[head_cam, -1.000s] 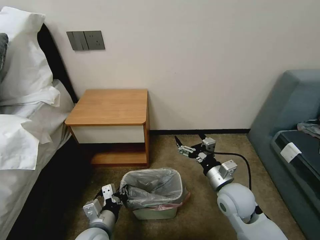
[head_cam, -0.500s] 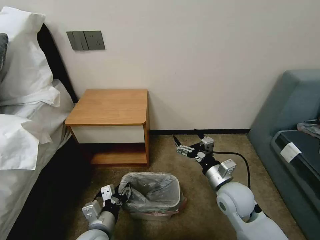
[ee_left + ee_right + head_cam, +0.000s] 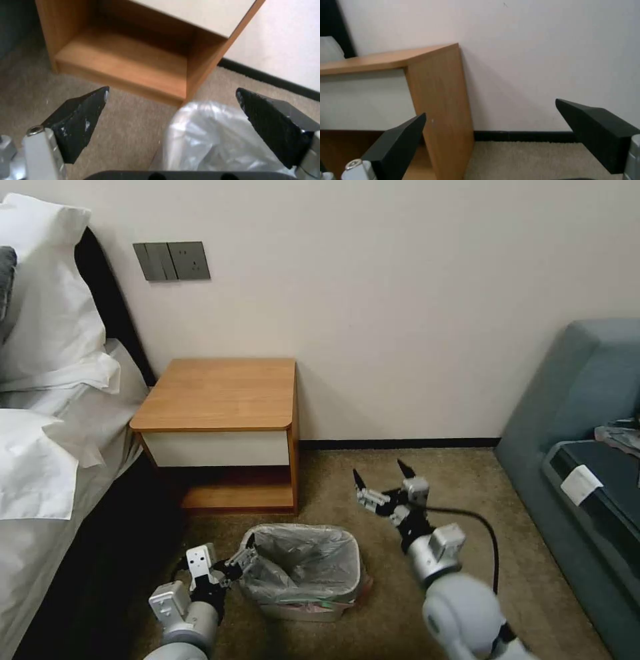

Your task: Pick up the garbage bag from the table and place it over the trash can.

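Since the earlier frames the left gripper (image 3: 245,555) has let go of the bag edge and drawn back, jaws spread at the bin's left rim; the right gripper (image 3: 381,478) has pulled nearer, spread wide and empty above the carpet. The garbage bag (image 3: 300,560) lines the trash can (image 3: 303,610), off the table (image 3: 220,393). Placement looks essentially done, though the near rim seems loosely draped.

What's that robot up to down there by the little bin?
It is lining a trash can with a garbage bag. The bag already sits in the can on the carpet, in front of the wooden table, its plastic draped over the rim. The left hand is open at the can's left edge, holding nothing. The right hand, also open and empty, hovers above the carpet to the can's right.
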Controlling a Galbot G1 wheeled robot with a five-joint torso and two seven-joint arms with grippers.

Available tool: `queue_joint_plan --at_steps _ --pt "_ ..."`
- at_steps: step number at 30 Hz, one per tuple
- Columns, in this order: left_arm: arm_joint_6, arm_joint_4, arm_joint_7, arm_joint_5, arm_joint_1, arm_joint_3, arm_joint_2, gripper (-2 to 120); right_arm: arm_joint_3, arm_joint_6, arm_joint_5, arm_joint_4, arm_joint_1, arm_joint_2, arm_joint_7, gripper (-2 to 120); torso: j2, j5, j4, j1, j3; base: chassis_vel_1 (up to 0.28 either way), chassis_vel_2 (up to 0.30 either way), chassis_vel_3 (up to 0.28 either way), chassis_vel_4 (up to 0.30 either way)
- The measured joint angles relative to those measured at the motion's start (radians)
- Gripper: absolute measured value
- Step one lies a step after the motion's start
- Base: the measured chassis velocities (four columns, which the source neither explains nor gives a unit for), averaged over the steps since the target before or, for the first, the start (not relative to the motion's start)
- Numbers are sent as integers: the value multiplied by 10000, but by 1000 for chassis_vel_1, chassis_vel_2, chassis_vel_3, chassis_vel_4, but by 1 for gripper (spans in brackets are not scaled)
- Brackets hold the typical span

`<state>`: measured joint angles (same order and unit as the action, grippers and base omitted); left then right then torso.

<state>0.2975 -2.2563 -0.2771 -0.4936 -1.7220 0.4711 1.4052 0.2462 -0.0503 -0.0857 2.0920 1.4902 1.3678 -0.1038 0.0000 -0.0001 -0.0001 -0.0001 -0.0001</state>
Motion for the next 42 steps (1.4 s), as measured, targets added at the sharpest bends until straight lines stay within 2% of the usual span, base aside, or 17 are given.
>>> queue_joint_plan --at_steps 2,3,4,6,7,8,10,16,42 --pt "-854 199 522 800 -11 41 44 99 -27 441 298 -185 295 313 -15 100 0 1 0 0 0 0 0 0 0" --pt "-854 199 522 800 -11 41 44 99 -27 441 298 -185 295 313 -15 100 0 1 0 0 0 0 0 0 0" --pt "-1444 439 867 1216 -24 109 56 97 -14 591 405 -273 373 407 -30 100 0 1 0 0 0 0 0 0 0" --pt "-3145 987 1802 1822 -25 314 78 97 122 877 759 -506 460 524 -120 100 0 1 1 0 1 0 0 0 0" --pt "-3145 987 1802 1822 -25 314 78 97 122 877 759 -506 460 524 -120 100 0 1 1 0 1 0 0 0 0" --pt "-3806 1270 2167 2215 -21 385 93 97 232 963 937 -624 485 555 -189 100 0 1 2 0 1 0 0 0 0" --pt "-4308 1516 2502 2662 -30 424 85 97 499 1154 1174 -832 515 622 -350 100 0 -2 2 0 1 0 0 0 0" --pt "-4684 1705 2571 2833 -2 515 -9 95 960 1433 1243 -1109 645 686 -418 100 0 0 0 0 1 0 0 0 0" --pt "-4601 1700 2510 2765 4 507 -20 93 980 1445 1220 -1123 629 666 -403 100 0 1 1 1 1 0 0 0 0"
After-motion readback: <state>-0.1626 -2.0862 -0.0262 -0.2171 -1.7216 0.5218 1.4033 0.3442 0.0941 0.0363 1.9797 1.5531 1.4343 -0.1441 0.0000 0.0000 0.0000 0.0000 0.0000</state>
